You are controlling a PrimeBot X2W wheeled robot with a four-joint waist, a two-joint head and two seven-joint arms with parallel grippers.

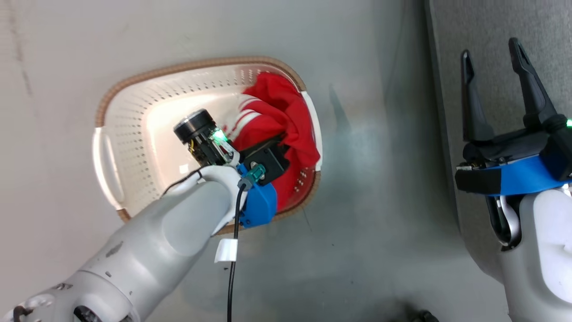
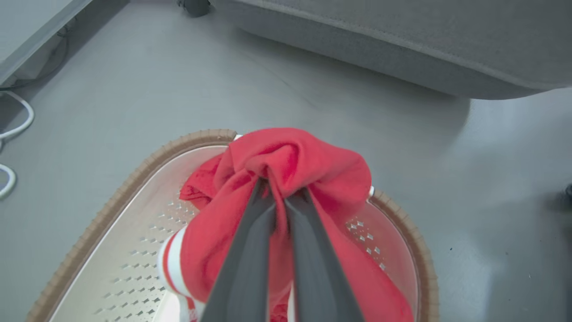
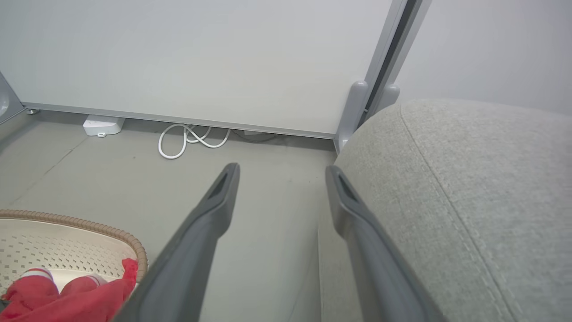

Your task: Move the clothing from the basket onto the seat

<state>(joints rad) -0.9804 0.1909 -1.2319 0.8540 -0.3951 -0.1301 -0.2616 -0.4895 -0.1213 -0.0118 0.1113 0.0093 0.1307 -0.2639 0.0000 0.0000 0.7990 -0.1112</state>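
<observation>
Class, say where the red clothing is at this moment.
In the head view the clothing is bunched in the basket's right end, the end nearer the seat, with the left gripper shut on a fold.

Arms: left forearm (image 1: pixel 178 228), right forearm (image 1: pixel 545 250), pale grey-white rounded shells. Blue bracket (image 1: pixel 259 203) at each wrist. Left wrist: black cylinder (image 1: pixel 196 125), green LED (image 1: pixel 219 136), teal connector (image 1: pixel 257 172), black cable (image 1: pixel 232 268) with white clip (image 1: pixel 226 250). Second green light (image 1: pixel 569 122) at right wrist. Both left gripper (image 2: pixel 282 190) and right gripper (image 1: pixel 490 51): long dark tapered fingers.
</observation>
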